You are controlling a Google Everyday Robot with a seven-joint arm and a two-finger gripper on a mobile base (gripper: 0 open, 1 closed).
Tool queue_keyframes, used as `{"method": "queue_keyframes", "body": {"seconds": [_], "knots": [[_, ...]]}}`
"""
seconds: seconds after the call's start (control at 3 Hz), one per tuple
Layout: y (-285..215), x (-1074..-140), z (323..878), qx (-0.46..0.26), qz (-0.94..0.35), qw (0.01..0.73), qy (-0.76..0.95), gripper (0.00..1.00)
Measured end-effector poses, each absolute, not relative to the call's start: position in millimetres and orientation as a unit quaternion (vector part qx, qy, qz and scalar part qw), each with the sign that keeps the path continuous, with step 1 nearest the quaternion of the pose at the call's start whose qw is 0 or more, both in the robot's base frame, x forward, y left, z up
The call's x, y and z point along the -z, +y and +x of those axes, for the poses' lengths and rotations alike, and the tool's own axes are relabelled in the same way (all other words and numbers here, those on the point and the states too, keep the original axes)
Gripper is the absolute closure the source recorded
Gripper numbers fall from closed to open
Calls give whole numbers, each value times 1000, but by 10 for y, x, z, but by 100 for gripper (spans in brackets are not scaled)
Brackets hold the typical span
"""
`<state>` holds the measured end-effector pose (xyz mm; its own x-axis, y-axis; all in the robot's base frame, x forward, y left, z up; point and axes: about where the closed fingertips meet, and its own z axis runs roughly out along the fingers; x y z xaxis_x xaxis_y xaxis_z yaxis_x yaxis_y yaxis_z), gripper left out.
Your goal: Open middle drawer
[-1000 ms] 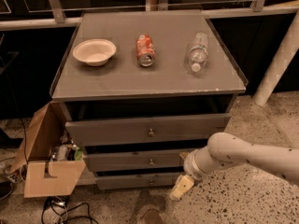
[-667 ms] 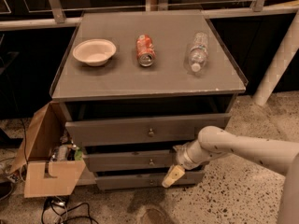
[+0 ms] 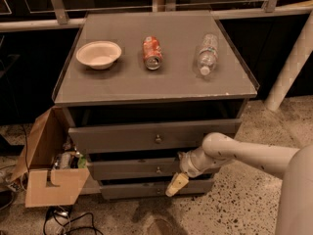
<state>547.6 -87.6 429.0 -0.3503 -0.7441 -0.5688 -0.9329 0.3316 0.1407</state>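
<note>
On top of your grey three-drawer desk (image 3: 122, 84) you have a cream round paper bowl (image 3: 99, 54) at 10 o'clock, an orange-red drink can (image 3: 152, 53) lying on its side at 12 o'clock, and a clear plastic bottle (image 3: 206, 55) lying at 1 o'clock with its cap toward you. None of them is near the drawer fronts.

The grey flat-fronted middle drawer (image 3: 142, 170) sits just below the centre of the view, between the taller top drawer (image 3: 122, 137) and the narrow bottom drawer (image 3: 137, 190). Its small round brass knob (image 3: 158, 170) shows clear at the centre.

Your pale-yellow hand (image 3: 177, 184) hangs at 5 o'clock from that knob, on the end of the white arm (image 3: 244, 153) that reaches in from 3 o'clock. It lies across the right end of the middle drawer, with its tip over the bottom drawer. You cannot tell how far the hand is open, nor whether it touches either front; it has hold of nothing you can see.

An open brown cardboard box (image 3: 49, 185) with clutter inside stands against the desk at 8 o'clock, with black cables (image 3: 58, 222) on the speckled floor (image 3: 234, 209) below it. A white post (image 3: 293, 62) leans at 2 o'clock, cut off by the edge.

The print on the can and the bottle is too blurred to read
</note>
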Motion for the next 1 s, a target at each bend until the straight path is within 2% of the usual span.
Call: {"method": "queue_keyframes", "body": {"seconds": [0.67, 1.0], "knots": [[-840, -4287, 5459, -232, -537, 202, 786, 0], [-874, -4251, 5276, -252, -534, 188, 785, 0]]}}
